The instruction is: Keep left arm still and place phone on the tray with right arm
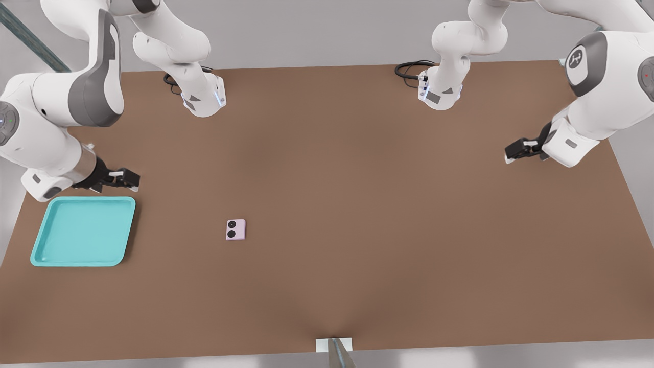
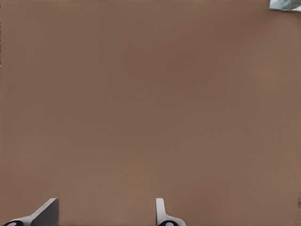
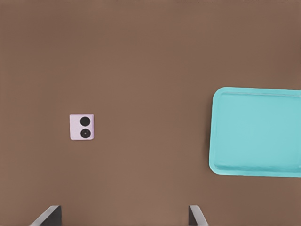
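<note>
The pale pink phone (image 1: 235,229) lies flat on the brown table, its two black circles facing up; the right wrist view shows it too (image 3: 82,127). The turquoise tray (image 1: 82,231) rests near the table's edge at the front view's left, holding nothing, and part of it shows in the right wrist view (image 3: 258,132). My gripper (image 1: 134,178) hovers just behind the tray's far right corner, well to the left of the phone in the front view. It is open, its fingertips (image 3: 48,215) spread wide with nothing between them.
Both arm bases (image 1: 204,99) (image 1: 439,92) stand at the table's back edge with black cables beside them. The parked arm's gripper (image 1: 518,150) hangs at the front view's right. A small white bracket (image 1: 334,346) sits at the front edge.
</note>
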Tool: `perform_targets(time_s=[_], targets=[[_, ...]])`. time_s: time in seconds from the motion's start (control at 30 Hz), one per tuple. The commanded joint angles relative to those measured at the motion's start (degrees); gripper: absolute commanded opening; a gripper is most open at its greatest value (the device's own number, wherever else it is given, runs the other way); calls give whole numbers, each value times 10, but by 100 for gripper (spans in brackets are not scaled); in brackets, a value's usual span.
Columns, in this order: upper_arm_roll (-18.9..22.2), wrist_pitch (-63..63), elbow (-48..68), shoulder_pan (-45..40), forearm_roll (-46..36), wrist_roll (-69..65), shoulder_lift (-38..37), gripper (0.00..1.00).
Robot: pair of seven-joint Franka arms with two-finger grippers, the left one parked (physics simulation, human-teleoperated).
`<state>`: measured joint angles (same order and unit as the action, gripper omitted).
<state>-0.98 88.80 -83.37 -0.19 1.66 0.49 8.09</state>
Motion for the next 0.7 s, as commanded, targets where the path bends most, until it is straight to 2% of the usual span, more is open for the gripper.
perform_targets(time_s=[0.0, 0.13, 0.2, 0.27, 0.37, 0.43, 0.5, 0.53, 0.67], targets=[[1, 54, 0, 0, -1, 0, 2, 100], [-21, 115, 20, 23, -1, 9, 83, 100], [-32, 120, 38, 39, -1, 55, 137, 100], [-27, 133, 44, 57, -1, 101, 164, 100], [-31, 204, -8, 68, 1, 180, 168, 100], [-58, 238, -64, 70, 3, 246, 154, 100], [-66, 297, -110, 75, 1, 296, 158, 100], [-75, 300, -110, 78, 1, 343, 169, 100], [-76, 313, -108, 95, 0, 358, 194, 100]])
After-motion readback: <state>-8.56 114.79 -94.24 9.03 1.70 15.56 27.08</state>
